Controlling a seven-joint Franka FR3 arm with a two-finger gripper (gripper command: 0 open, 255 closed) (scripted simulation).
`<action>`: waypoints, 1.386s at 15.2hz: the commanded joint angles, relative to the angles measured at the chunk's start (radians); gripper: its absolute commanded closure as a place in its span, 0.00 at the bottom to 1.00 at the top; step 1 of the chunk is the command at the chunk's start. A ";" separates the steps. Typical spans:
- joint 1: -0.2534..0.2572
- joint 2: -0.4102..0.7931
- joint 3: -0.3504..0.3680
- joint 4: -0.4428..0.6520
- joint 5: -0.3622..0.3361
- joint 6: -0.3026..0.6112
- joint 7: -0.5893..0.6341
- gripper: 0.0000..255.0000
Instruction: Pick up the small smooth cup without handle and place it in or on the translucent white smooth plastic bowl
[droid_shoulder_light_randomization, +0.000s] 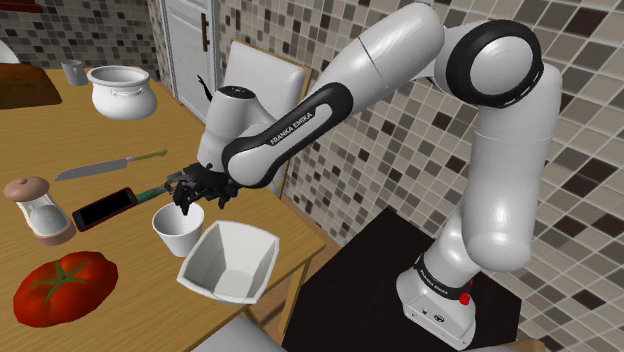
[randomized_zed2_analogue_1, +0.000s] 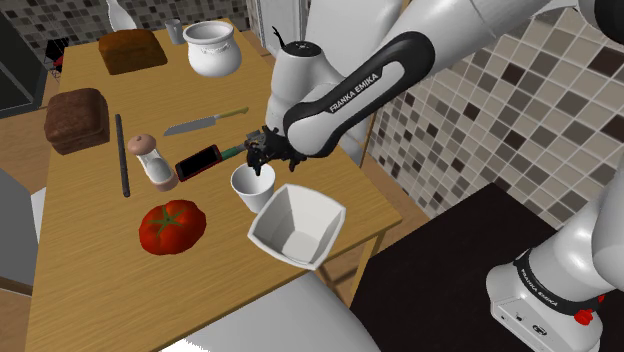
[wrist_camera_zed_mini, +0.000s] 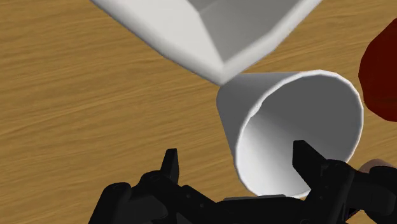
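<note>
A small white cup without a handle stands upright on the wooden table. Right beside it, toward the table's front corner, sits a white angular bowl. My black gripper hovers just above the cup's rim, open. In the wrist view the fingers straddle one wall of the cup, one over the mouth and one outside, and neither touches it. The bowl's corner lies just beyond the cup. From the second exterior view, the gripper hangs over the cup next to the bowl.
Close to the cup lie a red-edged phone, a knife, a shaker and a big tomato. A white pot stands farther back. Two brown loaves lie at the far side. A chair stands behind the arm.
</note>
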 joint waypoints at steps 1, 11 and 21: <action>0.012 0.029 -0.008 0.010 -0.012 0.019 0.011 0.00; 0.027 0.075 -0.021 0.026 -0.029 0.049 0.022 0.00; 0.027 0.074 -0.021 0.026 -0.029 0.049 0.022 1.00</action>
